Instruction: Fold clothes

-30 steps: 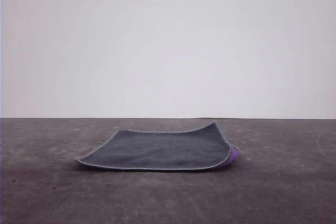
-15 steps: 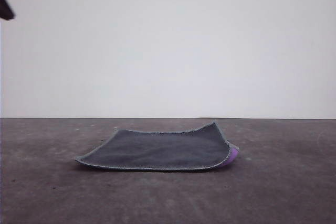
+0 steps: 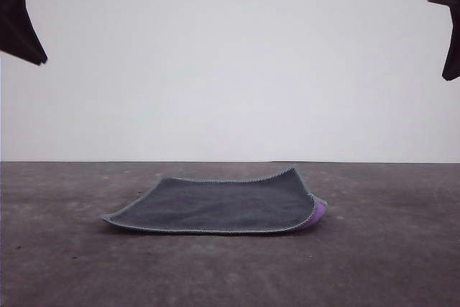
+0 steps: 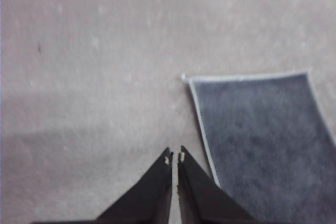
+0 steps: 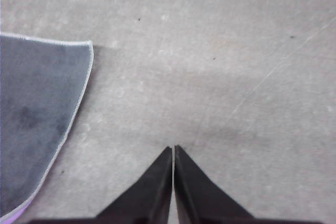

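Both end effectors are entering the front view high up: left end effector (image 4: 174, 157) at 10 o'clock, right end effector (image 5: 173, 150) at 2 o'clock, each with fingertips pressed together. You are risking shoving the cloth (image 3: 219, 205), lying mid-tabletop (image 3: 65, 264), unless they spread first.

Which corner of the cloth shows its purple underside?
The near right corner of the cloth, in the front view. It curls up off the table, exposing bright purple; the other corners show only the dark grey face and light stitched edging.
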Controlling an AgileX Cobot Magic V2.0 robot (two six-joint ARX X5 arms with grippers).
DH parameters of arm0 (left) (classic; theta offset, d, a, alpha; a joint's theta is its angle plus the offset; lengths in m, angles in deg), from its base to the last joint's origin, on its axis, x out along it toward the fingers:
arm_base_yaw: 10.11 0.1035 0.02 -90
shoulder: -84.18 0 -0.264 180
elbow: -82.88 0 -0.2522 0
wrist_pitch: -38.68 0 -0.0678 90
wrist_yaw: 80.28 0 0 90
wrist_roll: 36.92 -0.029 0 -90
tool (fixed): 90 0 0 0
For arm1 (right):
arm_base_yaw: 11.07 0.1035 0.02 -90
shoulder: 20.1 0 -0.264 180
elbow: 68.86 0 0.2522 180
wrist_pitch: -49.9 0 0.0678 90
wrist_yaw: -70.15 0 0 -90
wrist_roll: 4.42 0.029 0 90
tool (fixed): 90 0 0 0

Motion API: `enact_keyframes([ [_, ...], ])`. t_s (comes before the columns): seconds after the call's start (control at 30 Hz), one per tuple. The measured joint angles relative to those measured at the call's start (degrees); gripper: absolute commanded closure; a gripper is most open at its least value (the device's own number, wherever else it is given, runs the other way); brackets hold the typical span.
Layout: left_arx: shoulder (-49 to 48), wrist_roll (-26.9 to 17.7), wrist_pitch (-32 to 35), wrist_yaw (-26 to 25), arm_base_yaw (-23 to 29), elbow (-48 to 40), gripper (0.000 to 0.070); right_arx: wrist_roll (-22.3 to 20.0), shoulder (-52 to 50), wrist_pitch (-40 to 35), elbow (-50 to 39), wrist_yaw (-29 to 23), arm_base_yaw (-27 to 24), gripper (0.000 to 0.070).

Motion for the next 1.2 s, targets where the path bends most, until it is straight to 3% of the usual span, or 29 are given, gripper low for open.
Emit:
enact_keyframes([
  [0.23, 5.0, -0.3, 1.1, -7.5, 0.0, 0.0, 0.0697, 0.0, 2.4, 0.0, 0.0, 3.0, 0.0, 0.0699],
  [0.3, 6.6, -0.3, 1.0, -9.1, 0.0, 0.0, 0.0676, 0.0, 2.5, 0.0, 0.0, 4.0, 0.0, 0.0666],
  [0.43, 7.7, -0.3, 0.6, -12.3, 0.0, 0.0, 0.0451, 0.0, 2.5, 0.0, 0.0, 6.6, 0.0, 0.0340],
  [0.5, 7.6, -0.3, 0.7, -12.9, 0.0, 0.0, 0.0420, 0.1, 2.5, 0.0, 0.0, 6.9, 0.0, 0.0272],
  [1.03, 7.6, -0.2, 0.8, -15.0, 0.0, 0.0, 0.0421, 0.4, 2.5, 0.0, 0.0, 7.0, 0.0, 0.0273],
  [1.2, 8.0, 1.9, 4.9, -15.4, -1.0, 0.0, 0.0421, 1.4, 4.7, -3.4, 0.0, 10.7, 0.4, 0.0273],
])
